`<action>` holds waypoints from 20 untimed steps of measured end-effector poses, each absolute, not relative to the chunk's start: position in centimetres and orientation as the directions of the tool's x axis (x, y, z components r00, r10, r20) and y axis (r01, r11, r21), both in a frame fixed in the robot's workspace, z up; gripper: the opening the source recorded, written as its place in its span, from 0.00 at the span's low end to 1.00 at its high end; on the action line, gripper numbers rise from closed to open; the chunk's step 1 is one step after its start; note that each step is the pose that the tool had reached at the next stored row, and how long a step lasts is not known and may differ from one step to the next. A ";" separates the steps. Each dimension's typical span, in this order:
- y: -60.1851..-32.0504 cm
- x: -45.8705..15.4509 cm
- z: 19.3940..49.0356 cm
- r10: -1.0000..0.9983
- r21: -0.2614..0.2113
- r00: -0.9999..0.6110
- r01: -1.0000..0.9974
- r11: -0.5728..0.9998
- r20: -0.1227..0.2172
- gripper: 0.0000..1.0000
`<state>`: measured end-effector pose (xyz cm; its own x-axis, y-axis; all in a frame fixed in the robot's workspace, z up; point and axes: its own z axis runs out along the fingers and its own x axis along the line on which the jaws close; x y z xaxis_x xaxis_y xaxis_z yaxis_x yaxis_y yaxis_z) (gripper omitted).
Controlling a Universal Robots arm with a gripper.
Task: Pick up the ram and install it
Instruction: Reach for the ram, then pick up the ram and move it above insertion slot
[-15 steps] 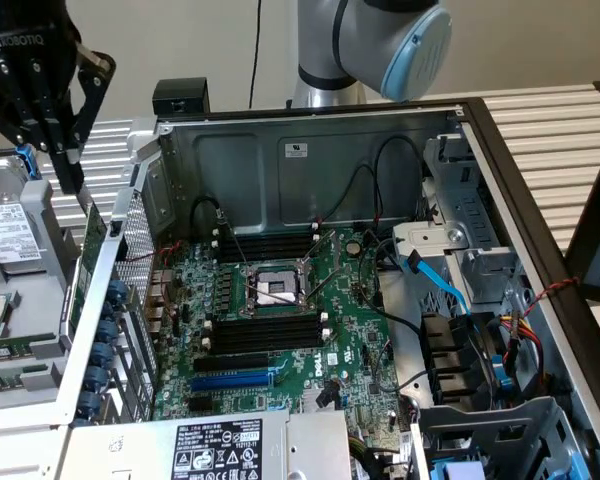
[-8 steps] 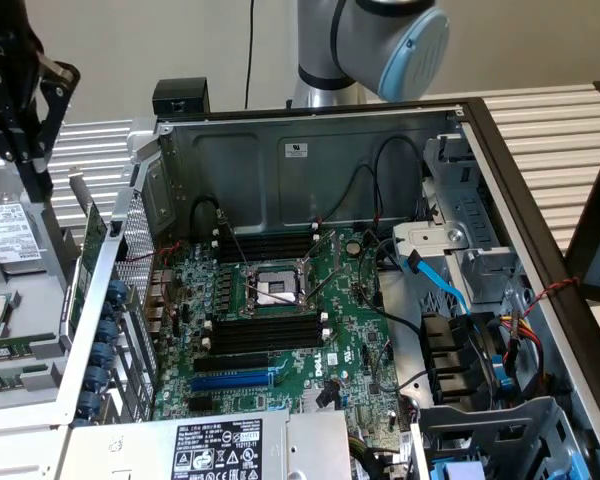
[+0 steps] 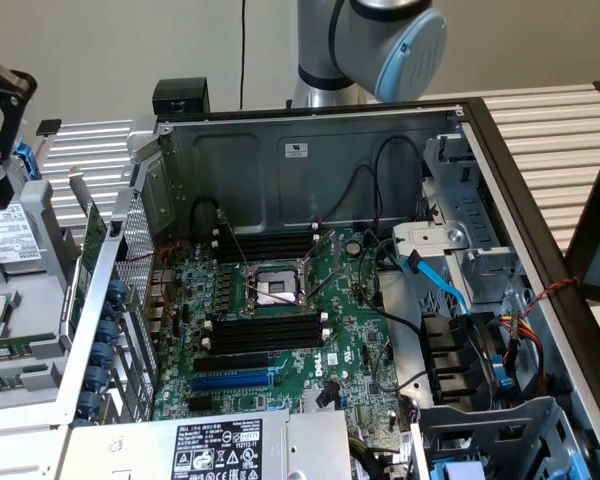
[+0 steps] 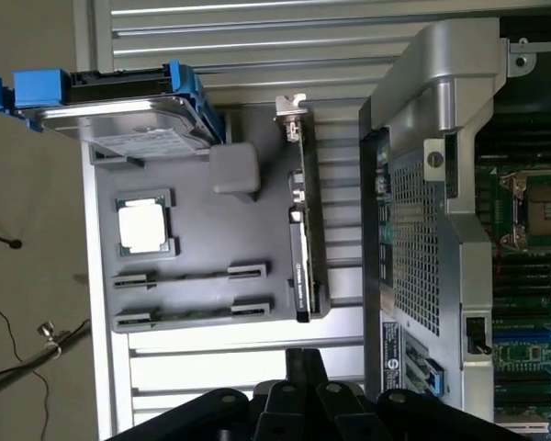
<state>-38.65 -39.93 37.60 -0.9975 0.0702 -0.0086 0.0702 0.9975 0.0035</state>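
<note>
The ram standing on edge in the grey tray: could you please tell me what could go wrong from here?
1. The gripper is shut and clear of the ram; lowered like this, it would likely tip the thin stick rather than grasp it.
2. The ram stands near the upright expansion card, so a finger might clip that card.
3. Black cables lie near the black slots and could snag the stick.

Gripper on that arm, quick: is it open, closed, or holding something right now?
Gripper: closed, holding nothing that can be seen.
</note>
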 end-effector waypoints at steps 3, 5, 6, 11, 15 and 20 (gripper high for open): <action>-39.9 -39.9 37.6 0.070 0.003 -0.997 0.070 0.998 -0.008 0.10; -39.9 -40.6 37.5 0.070 0.003 -0.998 0.070 0.998 -0.005 0.10; -39.9 -40.9 37.5 0.070 0.003 -0.998 0.070 0.998 -0.003 0.10; -39.9 -42.4 37.2 0.070 0.003 -0.998 0.070 0.998 -0.002 0.10; -39.8 -42.8 37.1 0.070 0.003 -0.998 0.070 0.998 -0.002 0.10; -39.7 -43.2 36.9 0.070 0.003 -0.998 0.070 0.998 -0.002 0.10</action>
